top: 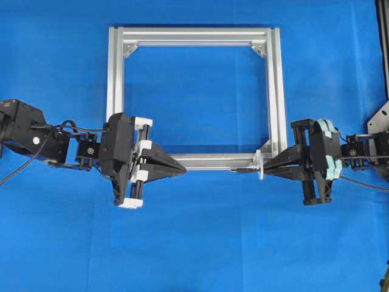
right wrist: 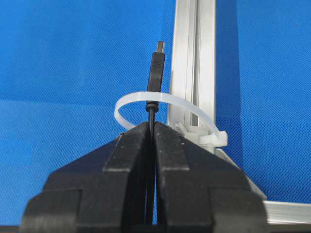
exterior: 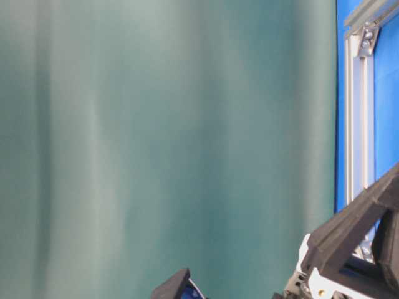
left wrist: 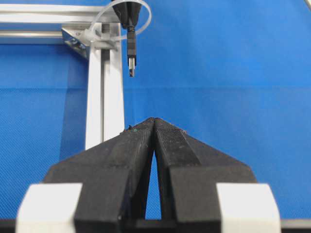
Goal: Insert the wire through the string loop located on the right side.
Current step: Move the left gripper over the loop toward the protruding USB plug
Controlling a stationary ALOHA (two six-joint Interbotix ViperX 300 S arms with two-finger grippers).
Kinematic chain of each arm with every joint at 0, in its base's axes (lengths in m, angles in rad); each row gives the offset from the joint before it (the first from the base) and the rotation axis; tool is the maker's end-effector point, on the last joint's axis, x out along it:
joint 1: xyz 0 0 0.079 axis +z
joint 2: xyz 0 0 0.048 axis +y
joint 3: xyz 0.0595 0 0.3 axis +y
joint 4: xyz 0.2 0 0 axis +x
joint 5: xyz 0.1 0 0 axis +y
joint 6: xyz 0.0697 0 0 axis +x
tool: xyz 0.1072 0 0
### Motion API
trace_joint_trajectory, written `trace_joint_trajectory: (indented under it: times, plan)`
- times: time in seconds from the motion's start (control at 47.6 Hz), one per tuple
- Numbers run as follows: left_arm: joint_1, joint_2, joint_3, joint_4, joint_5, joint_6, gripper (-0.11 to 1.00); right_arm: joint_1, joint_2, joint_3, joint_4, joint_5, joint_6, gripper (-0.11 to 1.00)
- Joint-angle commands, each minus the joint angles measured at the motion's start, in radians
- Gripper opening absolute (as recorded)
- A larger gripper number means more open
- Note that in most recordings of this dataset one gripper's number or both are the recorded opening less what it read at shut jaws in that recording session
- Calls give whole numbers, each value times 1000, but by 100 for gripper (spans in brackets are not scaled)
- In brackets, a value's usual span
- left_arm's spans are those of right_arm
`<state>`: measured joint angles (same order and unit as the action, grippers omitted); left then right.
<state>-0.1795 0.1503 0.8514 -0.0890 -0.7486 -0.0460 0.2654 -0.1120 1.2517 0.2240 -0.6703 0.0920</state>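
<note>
Thin black wire (right wrist: 155, 73) thru translucent white string loop (right wrist: 167, 99).

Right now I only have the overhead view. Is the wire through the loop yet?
Observer: Yes. In the right wrist view the wire passes through the loop, and its tip sticks out beyond the white band.
Operator: Is the right gripper holding it?
Observer: Yes. The right gripper is shut on the wire just behind the loop.
Operator: And the left gripper?
Observer: In the left wrist view the left gripper is shut and empty. The wire's tip points toward it with a clear gap between them.
</note>
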Motion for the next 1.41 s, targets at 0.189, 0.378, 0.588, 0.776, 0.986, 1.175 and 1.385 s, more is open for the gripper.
trace_joint_trajectory:
  times: [0.189,0.378,0.588,0.776,0.986,1.175,1.385]
  plan:
    - [5,-21,-35,2,-2,2,0,-2,-6,-14,2,-6,-2,-4]
    - [11,9,-106,2,20,2,0,-2,-6,-14,2,-6,-2,-4]
    - [37,75,-261,2,127,3,0,-2,-6,-14,2,-6,-2,-4]
    - [55,130,-400,2,247,5,0,-2,-6,-12,2,-5,-2,-4]
    - [63,166,-479,3,316,5,0,-2,-6,-14,2,-6,-2,-4]
    - [64,186,-488,2,319,5,0,-2,-6,-12,2,-6,-2,-4]
    - [63,189,-488,2,321,5,0,-2,-6,-14,2,-6,-2,-4]
